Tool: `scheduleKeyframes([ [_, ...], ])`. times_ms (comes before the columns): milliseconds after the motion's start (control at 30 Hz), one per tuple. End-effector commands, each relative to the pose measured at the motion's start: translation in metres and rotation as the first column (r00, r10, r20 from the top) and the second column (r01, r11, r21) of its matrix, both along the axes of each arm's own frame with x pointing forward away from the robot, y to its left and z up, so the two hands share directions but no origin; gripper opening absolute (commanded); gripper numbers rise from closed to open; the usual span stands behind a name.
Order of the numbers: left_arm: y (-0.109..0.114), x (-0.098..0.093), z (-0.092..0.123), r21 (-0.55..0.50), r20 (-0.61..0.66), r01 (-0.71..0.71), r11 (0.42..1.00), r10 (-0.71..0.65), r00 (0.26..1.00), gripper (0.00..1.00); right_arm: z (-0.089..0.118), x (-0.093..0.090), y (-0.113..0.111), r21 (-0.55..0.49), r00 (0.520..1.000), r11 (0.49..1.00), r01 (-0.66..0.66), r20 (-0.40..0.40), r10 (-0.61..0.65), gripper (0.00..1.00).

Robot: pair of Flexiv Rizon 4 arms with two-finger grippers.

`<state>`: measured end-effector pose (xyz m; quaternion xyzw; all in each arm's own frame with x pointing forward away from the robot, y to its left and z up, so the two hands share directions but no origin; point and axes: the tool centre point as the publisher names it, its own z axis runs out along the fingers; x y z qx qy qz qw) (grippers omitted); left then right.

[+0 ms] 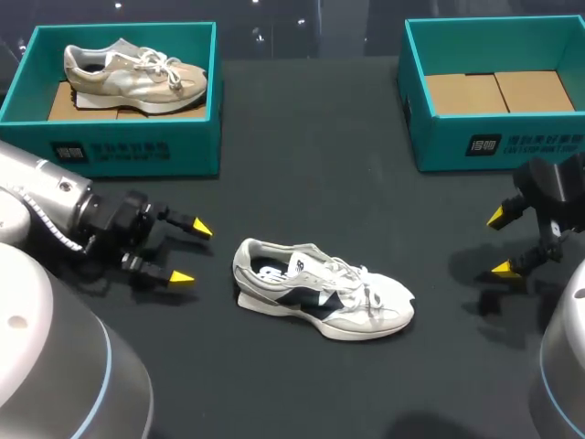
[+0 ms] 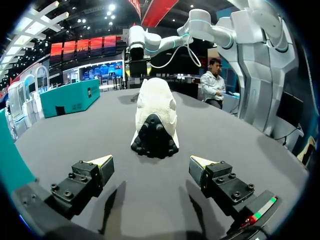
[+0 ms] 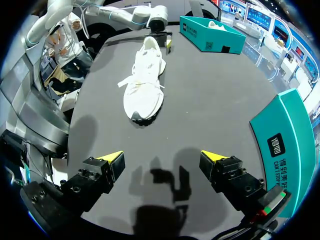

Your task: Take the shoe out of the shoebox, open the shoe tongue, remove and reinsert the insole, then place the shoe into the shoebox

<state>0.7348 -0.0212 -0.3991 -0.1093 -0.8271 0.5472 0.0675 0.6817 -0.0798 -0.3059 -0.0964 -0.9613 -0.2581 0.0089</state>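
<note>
Out of the box already, by the look of it: white-and-navy shoe (image 1: pixel 322 297) upright on its sole around the middle of the worktop (image 1: pixel 311 155), heel toward 9 o'clock, toe toward 4. Left fingers (image 1: pixel 181 277) moving toward the heel from 9 o'clock, near but not touching, spread wide, holding nothing. Right fingers (image 1: pixel 503 268) parked out at 3 o'clock, well apart from the toe, wide open and empty. Empty teal shoebox (image 1: pixel 494 142) up at 2 o'clock, second shoebox (image 1: pixel 119 151) at 10 o'clock with a beige shoe (image 1: pixel 135 75) inside. So probably sitting right at the tongue-opening step, not started yet, with the laces (image 1: pixel 356 279) bunched over the instep. Next up, just guessing: bring the left fingers in to pin the heel collar, then send the right fingers across to work those laces loose. Calls for a much narrower spread on the right and a steady hold at the heel, otherwise risks shoving the whole shoe across the worktop.
</note>
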Motion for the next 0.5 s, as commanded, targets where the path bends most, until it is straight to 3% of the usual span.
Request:
scheduleKeyframes([
  [33,-0.013,0.004,-0.004,-0.006,-0.005,0.02,1.0,-0.02,1.0,1.0,0.0,-0.001,0.001,-0.003,1.0,1.0,0.002,0.001,-0.002,1.0],
  [500,-0.05,-0.006,-0.01,-0.024,-0.014,0.068,0.997,-0.068,0.998,1.0,0.0,-0.001,0.001,-0.003,1.0,1.0,0.002,0.001,-0.002,1.0],
])
